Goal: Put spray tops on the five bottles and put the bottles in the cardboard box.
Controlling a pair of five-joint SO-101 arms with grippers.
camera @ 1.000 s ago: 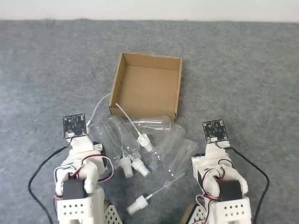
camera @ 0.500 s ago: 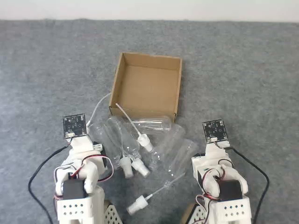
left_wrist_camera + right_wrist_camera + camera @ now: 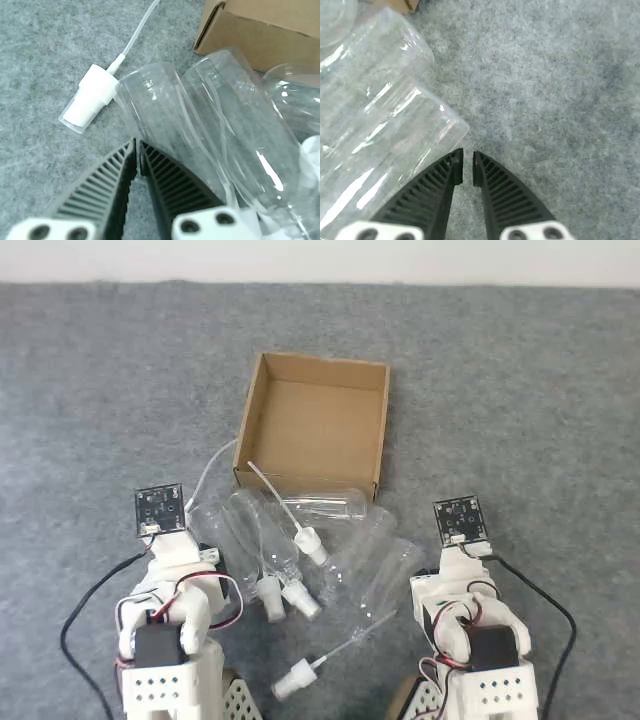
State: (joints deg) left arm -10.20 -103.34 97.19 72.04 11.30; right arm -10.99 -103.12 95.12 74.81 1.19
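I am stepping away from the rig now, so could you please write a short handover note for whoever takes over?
Grippers: left gripper and right gripper are both shut and empty, low over the carpet by the bottles.
Things: all five clear bottles lie on their sides in front of the cardboard box, which is empty.
Three spray tops lie loose with bare tubes; two more sit at bottle necks, fitted or not I cannot tell.
Done: nothing boxed. Left: fit the tops, box all five.
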